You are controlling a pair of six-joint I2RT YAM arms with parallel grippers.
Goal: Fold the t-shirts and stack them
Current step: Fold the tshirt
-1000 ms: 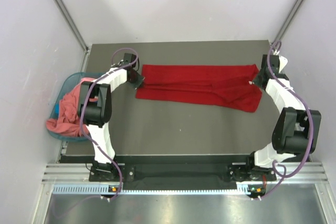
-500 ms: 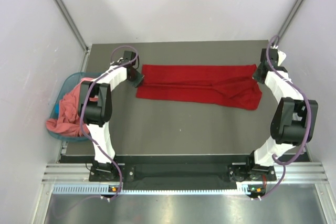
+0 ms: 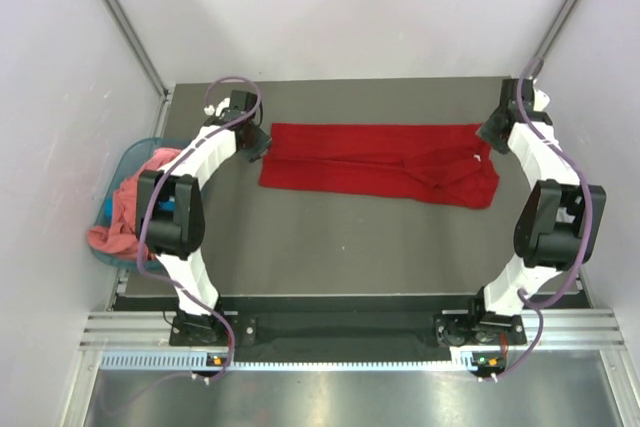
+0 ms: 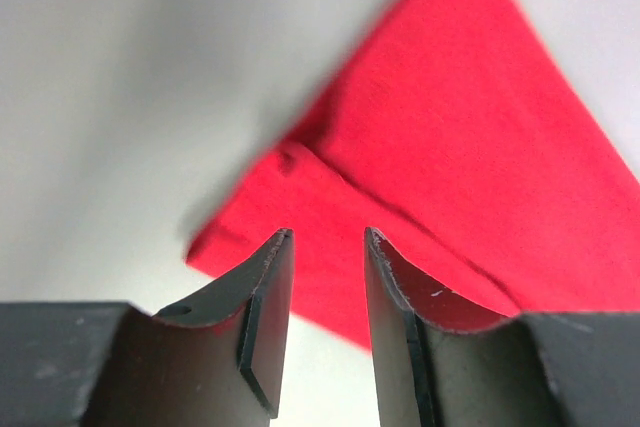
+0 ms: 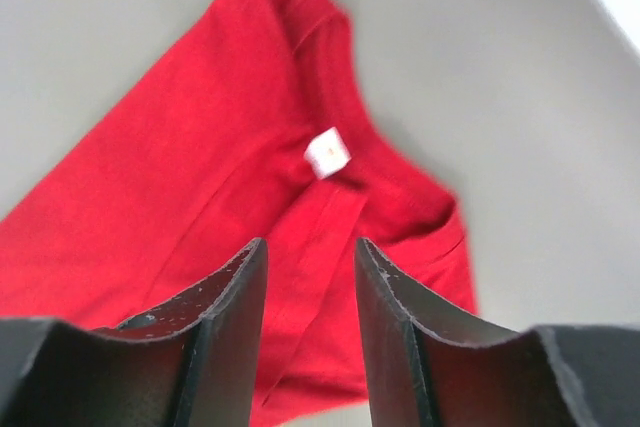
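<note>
Red cloth is what you see first: the red shirt (image 3: 380, 160) lies folded into a long band on the table (image 3: 340, 247), running from 9 o'clock to 3 o'clock across the far half. Its 3 o'clock end is wider and a little rumpled, and sags toward 5 o'clock.

Your left gripper (image 3: 258, 143) sits at the band's 9 o'clock end, by the far corner. In its wrist view the jaws stand partly apart with nothing between them. The shirt's corner and a folded edge show past the tips. You cannot tell from these views whether the tips touch the cloth.

Your right gripper (image 3: 488, 135) is at the 3 o'clock end, again by the far corner. Its jaws are also partly apart and hold nothing. Past them you look onto the neck of the red shirt, with the white label (image 5: 327, 153) just beyond the gap, toward 12 o'clock.

At 9 o'clock, off the table's edge, the pink shirt (image 3: 125, 209) is bunched in the teal basket (image 3: 128, 159) and spills over its near rim. It lies well apart from the red shirt.
</note>
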